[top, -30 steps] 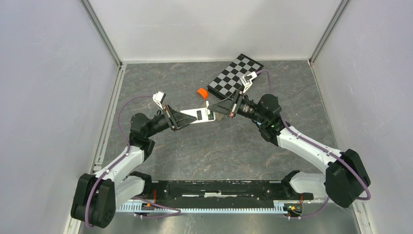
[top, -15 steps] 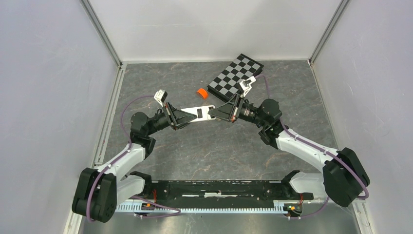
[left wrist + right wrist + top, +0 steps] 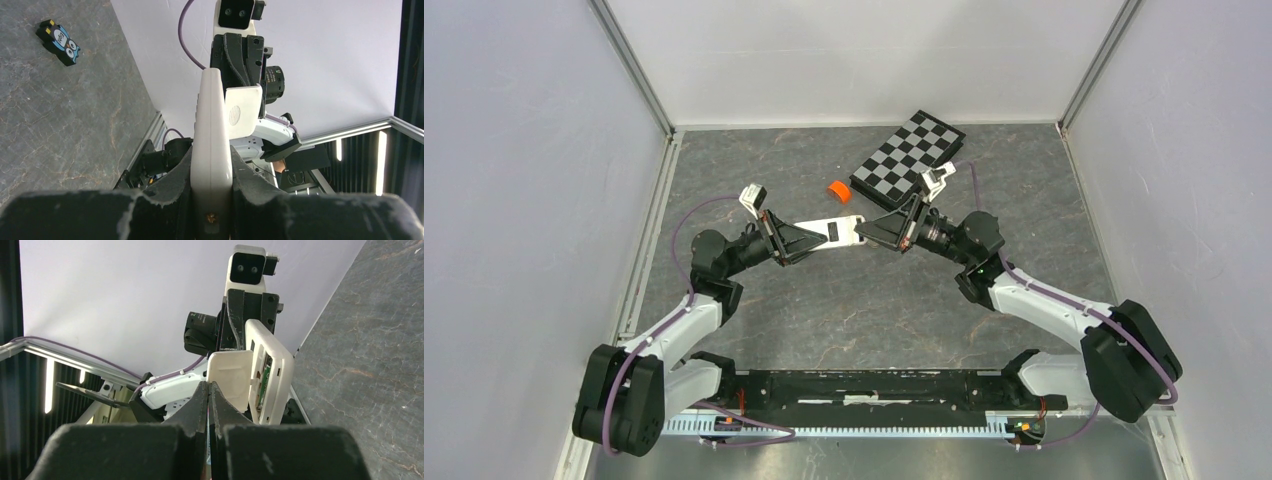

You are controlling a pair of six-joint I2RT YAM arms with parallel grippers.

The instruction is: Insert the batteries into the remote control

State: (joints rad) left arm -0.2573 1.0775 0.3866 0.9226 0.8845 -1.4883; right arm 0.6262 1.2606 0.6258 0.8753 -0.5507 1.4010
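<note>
left end effector (image 3: 810, 241) clamped on one end of the white remote control (image 3: 210, 125), which is held edge-on above the tabletop (image 3: 874, 310); that end is hidden between the left fingers (image 3: 170, 180); right end effector (image 3: 208, 389) clenched, tips at the edge of the hinged-open battery cover (image 3: 229, 374); whether they pinch it cannot be told; compartment seen obliquely, contents unclear; batteries not made out in any view.
</note>
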